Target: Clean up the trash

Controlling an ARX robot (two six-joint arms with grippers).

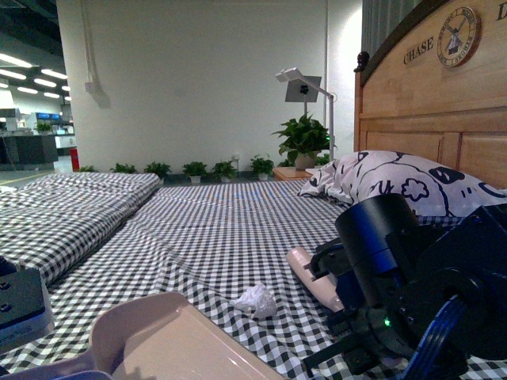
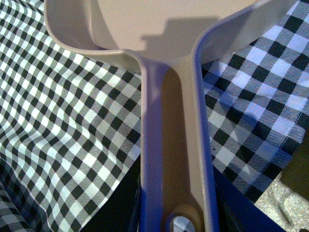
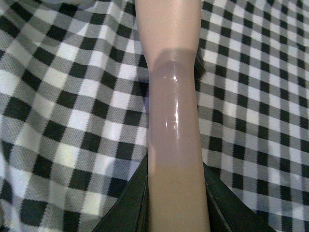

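the paper wad (image 1: pixel 255 301) lies on the checkered bed (image 1: pixel 214 229) near its front edge, between the dustpan (image 1: pixel 170 340), clamped in the left gripper (image 2: pixel 176 220), and a beige handle (image 1: pixel 310 277), clamped in the right gripper (image 3: pixel 176 212). a pillow (image 1: pixel 396 184) rests by the headboard (image 1: pixel 432 103).

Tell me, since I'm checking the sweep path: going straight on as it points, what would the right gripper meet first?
Probably the paper wad: the right gripper holds a beige handle aimed roughly that way across the checkered sheet, though depth is unclear.

One paper wad (image 1: pixel 255 301), one dustpan (image 1: pixel 170 340), one brush handle (image 1: pixel 311 277), one pillow (image 1: pixel 396 180), one bed (image 1: pixel 230 229).
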